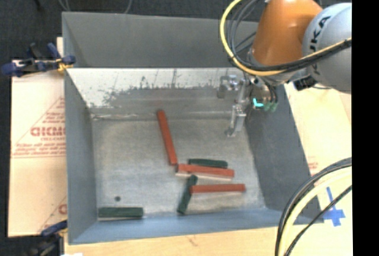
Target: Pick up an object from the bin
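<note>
**Claw clear of the sticks, far right corner**

The claw (235,129) hangs near the far right corner of the bin (80,148), above bare floor and over no stick. From this angle I cannot tell whether it is open or closed; it appears to carry nothing.

Nearest are a long red stick (167,136) to its left and a dark green stick (207,163) towards the front. That one heads a cluster with a pale red stick (205,172), a short red stick (217,188) and a slanted green stick (186,195). A lone green stick (120,212) lies front left.

Risk: the clustered sticks touch, so a descent there may catch two or knock one aside.
</note>
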